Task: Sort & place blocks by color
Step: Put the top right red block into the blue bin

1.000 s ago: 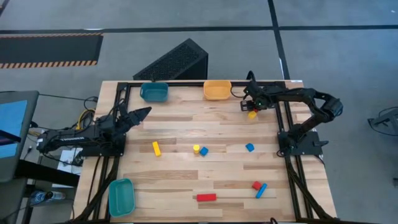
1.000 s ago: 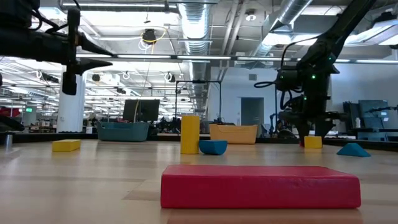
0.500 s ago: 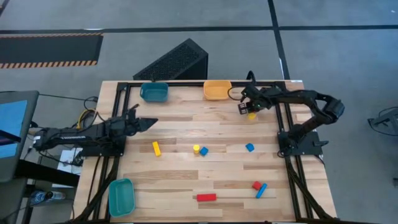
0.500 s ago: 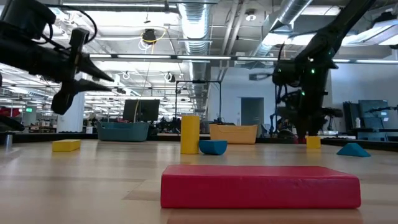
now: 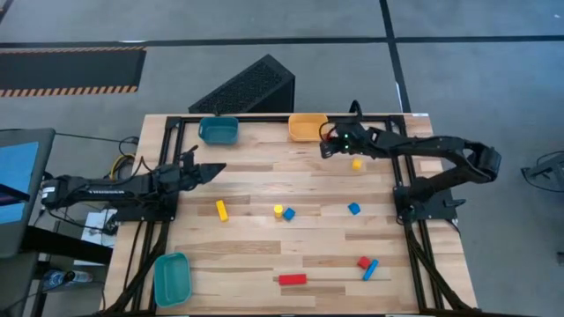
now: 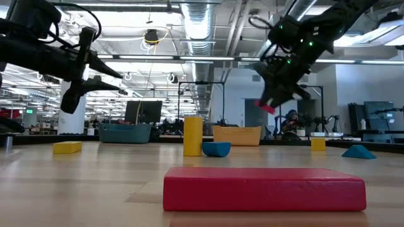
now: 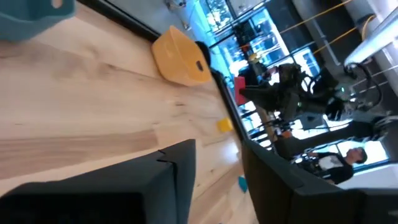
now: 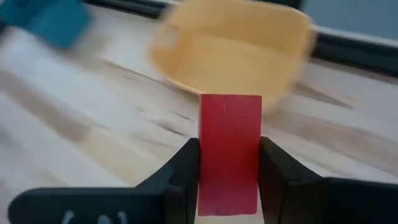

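Right gripper [image 8: 227, 163] clamps a red block [image 8: 228, 152], raised above the table [image 5: 264, 185] beside the yellow bin [image 5: 307, 129]. Left gripper [image 5: 216, 167], fingers parted and holding nothing, hovers near the table's left edge. No legible writing.

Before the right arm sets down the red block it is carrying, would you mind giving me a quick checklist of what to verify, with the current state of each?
1. Grip: the right gripper is shut on the red block, one finger on each side. Ok.
2. Lift: in the low view the block hangs well above the table. Ok.
3. Position: the gripper is beside the orange-yellow bin, not over it. Not ok for a drop.
4. Bin contents: the bin's inside shows nothing. Ok.
5. Nearby block: the yellow block lies on the table apart from the gripper. Ok.
6. Other arm: the left gripper is open and far off at the table's left. Ok.
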Robot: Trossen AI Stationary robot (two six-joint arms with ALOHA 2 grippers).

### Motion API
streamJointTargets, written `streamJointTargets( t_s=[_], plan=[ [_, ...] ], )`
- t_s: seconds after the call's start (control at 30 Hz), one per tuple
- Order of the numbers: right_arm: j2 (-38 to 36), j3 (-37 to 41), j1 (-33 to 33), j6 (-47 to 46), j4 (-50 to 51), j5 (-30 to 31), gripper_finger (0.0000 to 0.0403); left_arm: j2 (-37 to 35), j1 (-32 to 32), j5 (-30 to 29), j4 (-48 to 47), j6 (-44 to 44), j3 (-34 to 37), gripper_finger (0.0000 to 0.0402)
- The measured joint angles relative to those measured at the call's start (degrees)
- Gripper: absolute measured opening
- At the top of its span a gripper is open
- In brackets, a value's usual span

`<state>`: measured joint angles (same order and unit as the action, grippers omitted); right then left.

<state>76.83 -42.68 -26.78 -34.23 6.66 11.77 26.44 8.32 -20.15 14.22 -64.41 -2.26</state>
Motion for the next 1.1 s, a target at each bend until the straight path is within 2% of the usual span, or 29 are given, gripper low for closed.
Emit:
streamJointTargets(
  t_s=[0.2, 0.3, 0.47, 0.67, 0.83, 0.97, 1.1],
  plan=[
    [1.2, -0.1, 5.0, 11.9, -11.4, 0.0, 0.0117, 5.0, 0.0, 1.3, 3.2, -4.7, 0.0, 0.0168],
    [1.2, -0.1, 6.7, 18.5, -14.9, 0.0, 0.0117, 6.1, 0.0, 1.9, 3.6, -5.6, -0.3, 0.018],
    [1.2, -0.1, 7.3, 23.5, -15.9, -1.0, 0.0118, 7.7, 0.0, 1.1, 3.4, -2.6, -3.3, 0.0182],
    [1.2, -0.1, 6.8, 23.9, -15.9, -2.9, 0.0118, 12.4, 0.1, -2.7, 3.3, 4.2, -8.0, 0.0182],
    [1.2, -0.1, 7.4, 24.9, -16.0, -3.2, 0.0118, 17.6, 1.0, -0.6, 3.2, 5.7, -11.0, 0.0182],
    [1.2, -0.4, 9.6, 31.7, -15.9, -7.5, 0.0118, 21.9, 1.3, 2.0, 3.2, 5.7, -14.2, 0.0182],
    [2.1, -1.9, 11.9, 37.3, -16.9, -6.0, 0.0118, 26.6, 1.3, 0.1, 3.2, 9.7, -19.2, 0.0182]
  ],
)
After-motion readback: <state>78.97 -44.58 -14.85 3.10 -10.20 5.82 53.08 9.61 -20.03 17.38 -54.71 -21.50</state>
